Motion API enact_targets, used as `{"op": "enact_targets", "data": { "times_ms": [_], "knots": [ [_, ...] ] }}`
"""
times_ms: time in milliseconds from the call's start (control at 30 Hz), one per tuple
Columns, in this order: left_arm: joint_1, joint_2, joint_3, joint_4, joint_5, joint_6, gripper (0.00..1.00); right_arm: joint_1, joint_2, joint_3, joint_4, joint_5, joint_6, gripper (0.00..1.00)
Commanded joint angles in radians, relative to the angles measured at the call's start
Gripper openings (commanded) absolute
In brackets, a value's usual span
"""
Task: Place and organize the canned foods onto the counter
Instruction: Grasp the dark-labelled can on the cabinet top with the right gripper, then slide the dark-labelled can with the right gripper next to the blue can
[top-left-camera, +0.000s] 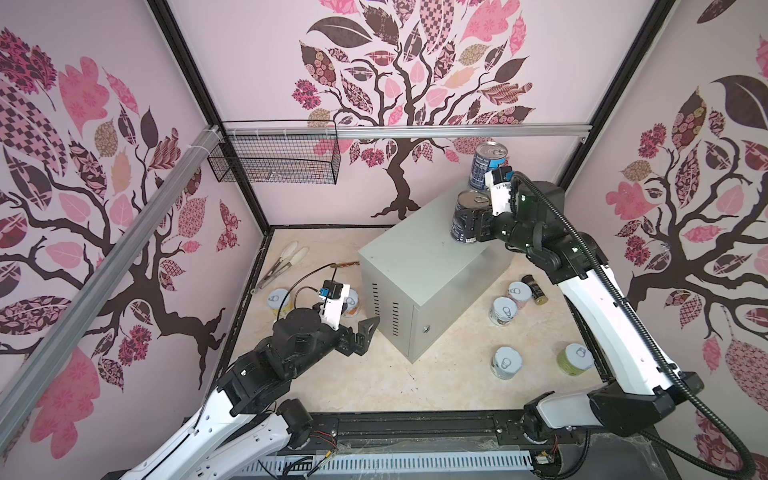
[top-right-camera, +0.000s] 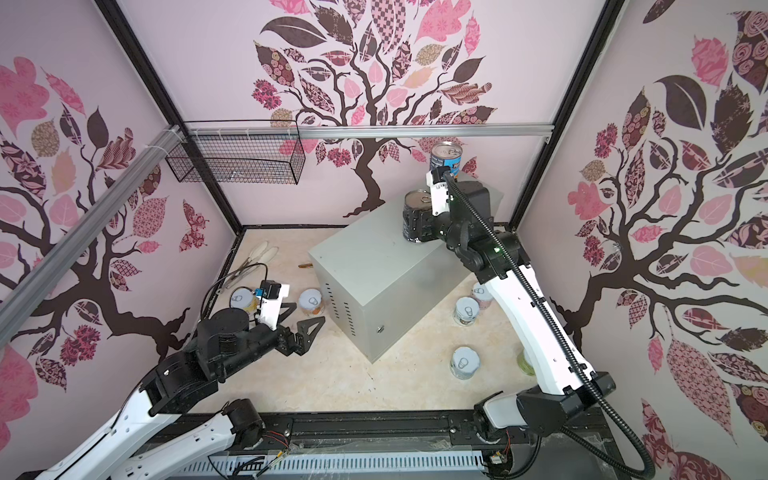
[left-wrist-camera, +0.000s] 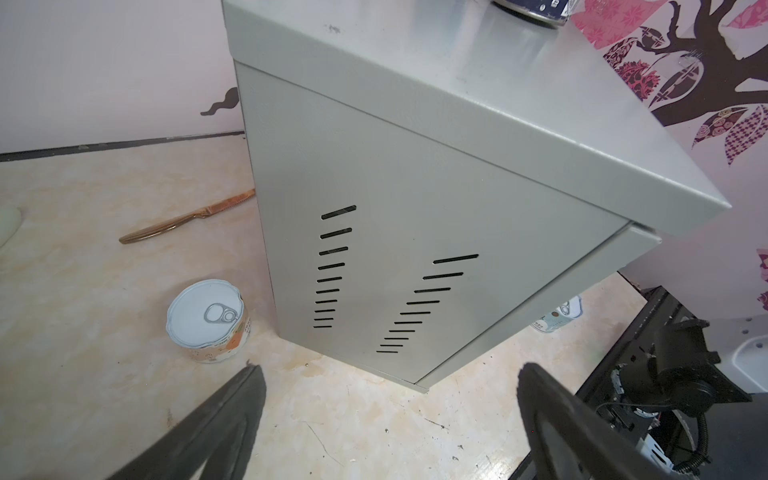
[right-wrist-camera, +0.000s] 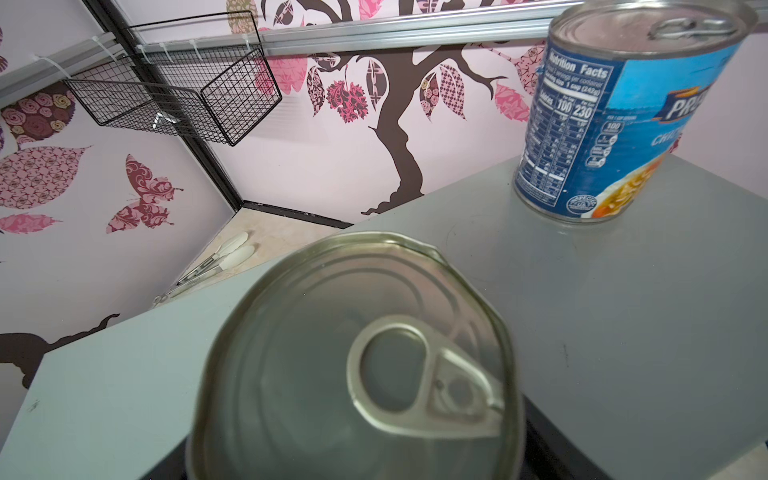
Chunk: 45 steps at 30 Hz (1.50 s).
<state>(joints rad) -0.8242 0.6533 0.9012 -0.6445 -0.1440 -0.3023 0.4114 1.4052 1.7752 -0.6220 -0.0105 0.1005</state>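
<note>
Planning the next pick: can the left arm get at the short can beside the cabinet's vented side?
Probably yes: the left gripper is open, close to the short can, with only bare floor between them.

We look down on the silver lid of the near can (right-wrist-camera: 357, 357), a bit blurred. Farther off, a blue can (right-wrist-camera: 615, 116) stands upright on the grey counter (right-wrist-camera: 582, 311), apart from it. A wire basket (right-wrist-camera: 174, 91) hangs on the wall (right-wrist-camera: 291, 174).
</note>
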Motion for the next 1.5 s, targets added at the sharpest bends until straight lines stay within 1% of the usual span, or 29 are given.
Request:
{"op": "enact_targets", "data": {
  "times_ms": [0,133,200,233,333,400,500,600,800,1033,1200,1467],
  "knots": [
    [0.003,-0.006,-0.025,0.006,0.014,0.011,0.98,0.0,0.018,0.069,0.012,0.097,-0.023,0.63],
    [0.003,-0.009,-0.027,0.008,0.016,0.009,0.98,-0.002,0.011,0.064,0.047,0.178,-0.052,0.61],
    [0.003,-0.007,-0.028,0.008,0.017,0.009,0.98,-0.019,0.015,0.064,0.06,0.196,-0.054,0.6],
    [0.003,-0.009,-0.028,0.008,0.018,0.009,0.98,-0.037,0.016,0.065,0.065,0.188,-0.042,0.6],
    [0.003,-0.008,-0.028,0.008,0.021,0.009,0.98,-0.134,0.015,0.058,0.096,0.099,0.024,0.58],
    [0.004,-0.008,-0.03,0.008,0.026,0.011,0.98,-0.173,0.017,0.054,0.119,0.087,0.048,0.57],
    [0.003,-0.01,-0.03,0.01,0.035,0.014,0.98,-0.184,0.055,0.101,0.11,0.135,0.015,0.56],
    [0.003,-0.013,-0.031,0.01,0.035,0.013,0.98,-0.205,0.107,0.167,0.089,0.136,0.002,0.57],
    [0.003,-0.016,-0.034,0.013,0.041,0.016,0.98,-0.241,0.169,0.228,0.107,0.144,-0.004,0.57],
    [0.003,-0.005,-0.032,0.012,0.054,0.02,0.98,-0.275,0.258,0.344,0.085,0.15,-0.023,0.57],
    [0.003,-0.01,-0.037,0.021,0.072,0.019,0.98,-0.304,0.29,0.35,0.099,0.146,-0.016,0.6],
    [0.008,0.008,-0.035,0.022,0.088,0.02,0.98,-0.33,0.346,0.39,0.094,0.143,-0.015,0.61]
  ]
}}
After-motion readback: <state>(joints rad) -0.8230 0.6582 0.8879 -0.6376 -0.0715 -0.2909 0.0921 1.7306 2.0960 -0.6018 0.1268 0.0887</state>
